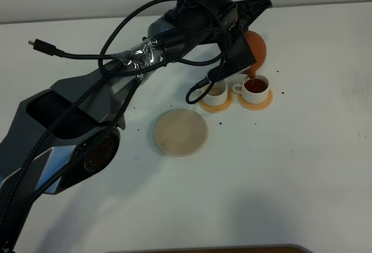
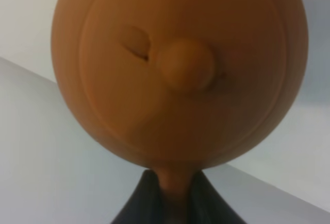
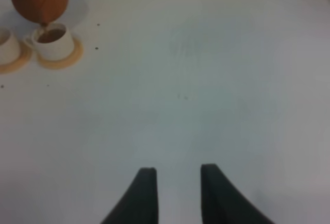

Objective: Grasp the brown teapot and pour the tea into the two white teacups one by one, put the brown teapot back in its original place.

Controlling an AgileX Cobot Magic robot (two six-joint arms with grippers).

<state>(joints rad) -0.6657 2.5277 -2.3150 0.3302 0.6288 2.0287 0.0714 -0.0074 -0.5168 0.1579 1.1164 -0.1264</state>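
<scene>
Tea pours at the far middle of the white table (image 1: pixel 302 166), where the left arm (image 1: pixel 87 99) reaches across and the left tool (image 2: pixel 174 185) is clamped tight on the loop handle of the brown teapot (image 1: pixel 256 46). The pot hangs in the air, tipped steeply, with its spout pointing down just above the right teacup (image 1: pixel 256 87), which holds dark reddish tea. In the left wrist view the knobbed lid faces the camera, and the two dark fingers (image 2: pixel 139 203) pinch the handle between them.

The left teacup (image 1: pixel 216 90) stands just beside its twin, on the left; what it holds cannot be made out. Each cup sits on an orange coaster (image 1: pixel 256 103). The beige wooden disc (image 1: pixel 181 132) lies nearer and to the left of the cups, well apart from the pot. A few dark specks (image 1: pixel 283 93) dot the table around the cups, and a black cable (image 1: pixel 55 51) with a metal plug trails off the arm at far left.

The right tool (image 3: pixel 177 172), outside the overhead view, hovers above the table well apart from the cups, its fingers parted and holding nothing.
</scene>
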